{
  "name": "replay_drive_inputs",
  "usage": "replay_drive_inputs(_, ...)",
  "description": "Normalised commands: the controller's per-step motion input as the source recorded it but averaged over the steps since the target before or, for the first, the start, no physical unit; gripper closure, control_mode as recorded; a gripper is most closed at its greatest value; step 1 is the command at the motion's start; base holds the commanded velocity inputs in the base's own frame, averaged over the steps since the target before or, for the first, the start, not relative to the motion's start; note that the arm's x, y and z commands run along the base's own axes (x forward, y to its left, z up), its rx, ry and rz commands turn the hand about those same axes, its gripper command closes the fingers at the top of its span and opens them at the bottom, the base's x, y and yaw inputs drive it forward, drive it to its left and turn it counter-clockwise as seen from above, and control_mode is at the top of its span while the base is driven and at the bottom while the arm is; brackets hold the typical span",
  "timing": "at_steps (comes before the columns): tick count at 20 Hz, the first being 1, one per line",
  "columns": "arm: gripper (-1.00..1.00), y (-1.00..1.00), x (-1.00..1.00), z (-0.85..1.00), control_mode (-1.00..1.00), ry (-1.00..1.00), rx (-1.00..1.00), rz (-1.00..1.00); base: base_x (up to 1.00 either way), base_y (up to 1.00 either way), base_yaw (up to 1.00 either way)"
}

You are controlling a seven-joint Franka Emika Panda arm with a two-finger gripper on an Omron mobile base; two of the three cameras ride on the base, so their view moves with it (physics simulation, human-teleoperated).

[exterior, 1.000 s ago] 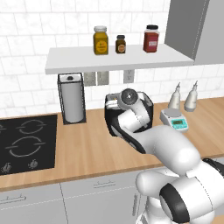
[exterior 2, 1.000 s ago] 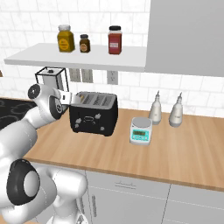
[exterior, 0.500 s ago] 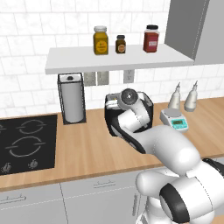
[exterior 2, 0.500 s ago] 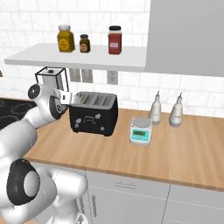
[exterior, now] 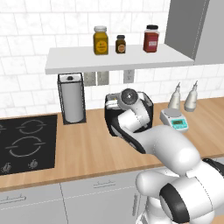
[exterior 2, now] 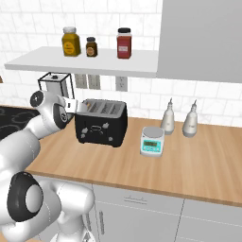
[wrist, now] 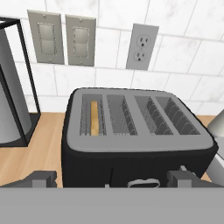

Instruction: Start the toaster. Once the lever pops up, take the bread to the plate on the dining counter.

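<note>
The black toaster [wrist: 131, 151] stands on the wall counter against the tiled wall, also seen at toaster [exterior 2: 101, 123] and, partly behind my arm, at toaster [exterior: 149, 107]. The bread [wrist: 94, 118] sits sunk in the leftmost slot, with its tan edge showing. My gripper [wrist: 111, 179] hangs just in front of and above the toaster's front face. It is open wide, one fingertip [wrist: 41, 177] at each side, and holds nothing. The lever [exterior 2: 97, 126] is on the front face. The plate and the dining counter are out of view.
A wire-framed paper towel roll [exterior: 72, 98] stands left of the toaster. A small scale [exterior 2: 152, 141] and two bottles [exterior 2: 168, 118] stand to its right. The black cooktop [exterior: 26, 140] lies far left. A shelf [exterior: 118, 59] with three jars hangs overhead.
</note>
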Motion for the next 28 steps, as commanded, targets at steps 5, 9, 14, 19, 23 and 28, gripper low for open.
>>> replay_drive_inputs(5,-1.0,0.0,0.0,0.0,-1.0,0.0,0.0,0.0,0.0,0.0,0.0)
replay_drive_inputs(9,-1.0,0.0,0.0,0.0,-1.0,0.0,0.0,0.0,0.0,0.0,0.0)
replay_drive_inputs(14,-1.0,0.0,0.0,0.0,-1.0,0.0,0.0,0.0,0.0,0.0,0.0)
replay_drive_inputs(19,-1.0,0.0,0.0,0.0,-1.0,0.0,0.0,0.0,0.0,0.0,0.0)
replay_drive_inputs(23,-1.0,0.0,0.0,0.0,-1.0,0.0,0.0,0.0,0.0,0.0,0.0)
replay_drive_inputs(28,-1.0,0.0,0.0,0.0,-1.0,0.0,0.0,0.0,0.0,0.0,0.0)
